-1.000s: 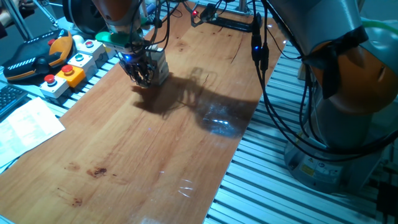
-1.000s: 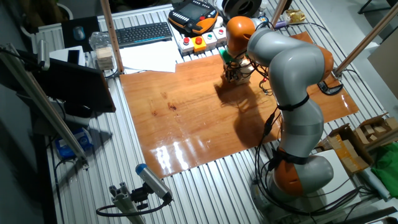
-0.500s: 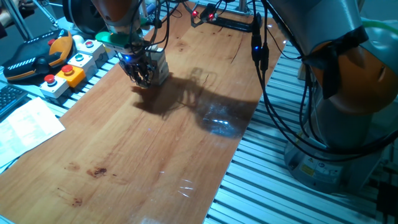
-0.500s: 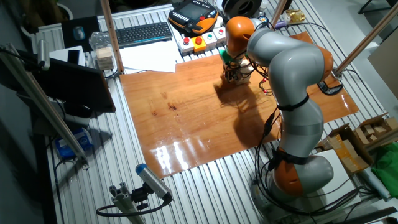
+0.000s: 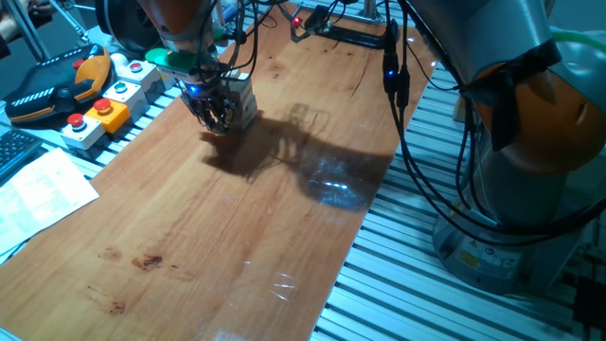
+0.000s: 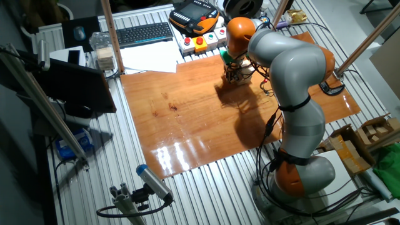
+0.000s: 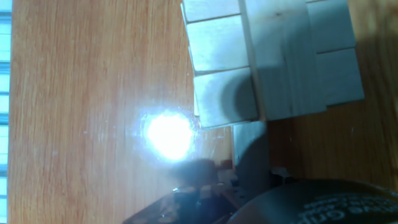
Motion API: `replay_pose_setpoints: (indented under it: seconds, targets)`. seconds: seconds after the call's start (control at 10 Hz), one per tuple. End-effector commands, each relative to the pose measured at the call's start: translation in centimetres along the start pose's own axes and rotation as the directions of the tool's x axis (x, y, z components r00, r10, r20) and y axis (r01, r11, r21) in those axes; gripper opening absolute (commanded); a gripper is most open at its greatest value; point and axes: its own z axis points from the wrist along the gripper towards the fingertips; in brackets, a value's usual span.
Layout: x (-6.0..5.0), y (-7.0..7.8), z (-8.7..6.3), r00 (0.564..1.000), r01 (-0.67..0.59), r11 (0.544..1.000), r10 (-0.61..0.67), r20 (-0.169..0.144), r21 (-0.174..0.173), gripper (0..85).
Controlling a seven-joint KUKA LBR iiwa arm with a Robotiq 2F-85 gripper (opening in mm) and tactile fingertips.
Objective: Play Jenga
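Note:
The Jenga tower (image 5: 242,98) of pale wooden blocks stands near the far left edge of the wooden board (image 5: 237,218). It also shows under the arm's wrist in the other fixed view as the tower (image 6: 245,70). My gripper (image 5: 214,115) points down right beside it, on its near side, touching or nearly touching. In the hand view the tower (image 7: 273,56) fills the top, its layers crossed. One block (image 7: 250,149) sticks out from it toward the dark hand housing (image 7: 298,202). The fingertips are hidden in shadow, so their state is unclear.
Grey boxes with coloured push-buttons (image 5: 106,102) and an orange-black pendant (image 5: 52,90) lie left of the board. Paper sheets (image 5: 38,194) and a keyboard (image 6: 144,32) sit beyond it. Cables (image 5: 393,71) hang over the right side. A bright glare spot (image 7: 168,135) marks the wood.

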Motion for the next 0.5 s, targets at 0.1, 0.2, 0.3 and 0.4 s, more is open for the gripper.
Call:
replay_pose_setpoints:
  seconds: [0.1,0.2,0.3,0.4]
  targets:
    - [0.02,0.01,0.00,1.000,0.000,1.000,0.000,-0.001,0.000,0.7]
    - [0.07,0.00,-0.01,1.000,0.000,1.000,0.000,-0.003,0.000,0.7]
    - [0.13,0.01,-0.04,1.000,0.000,1.000,0.000,-0.001,0.000,0.7]
    - [0.14,0.01,-0.05,1.000,0.000,1.000,0.000,-0.001,0.000,0.7]
